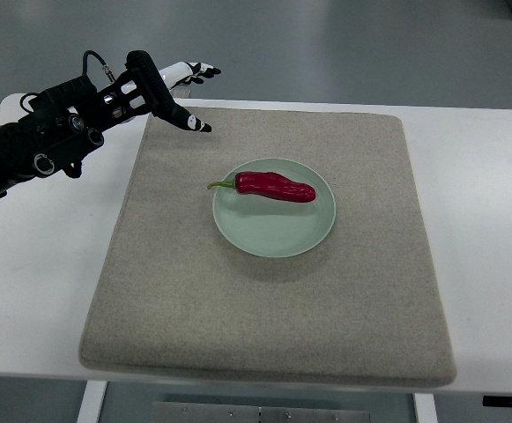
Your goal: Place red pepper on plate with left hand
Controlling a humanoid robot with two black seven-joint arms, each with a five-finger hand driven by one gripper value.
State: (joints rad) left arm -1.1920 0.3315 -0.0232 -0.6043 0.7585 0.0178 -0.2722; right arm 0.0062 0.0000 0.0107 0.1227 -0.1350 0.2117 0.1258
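A red pepper (275, 186) with a green stem lies on its side on the pale green plate (273, 236), in the plate's far half. The plate sits in the middle of a grey felt mat (264, 326). My left hand (181, 92) is up at the mat's far left corner, well away from the plate. Its fingers are spread and hold nothing. The black left arm (35, 137) comes in from the left edge. The right arm does not show.
The mat lies on a white table (35, 264). Bare table shows on both sides of the mat. Grey floor lies beyond the table's far edge.
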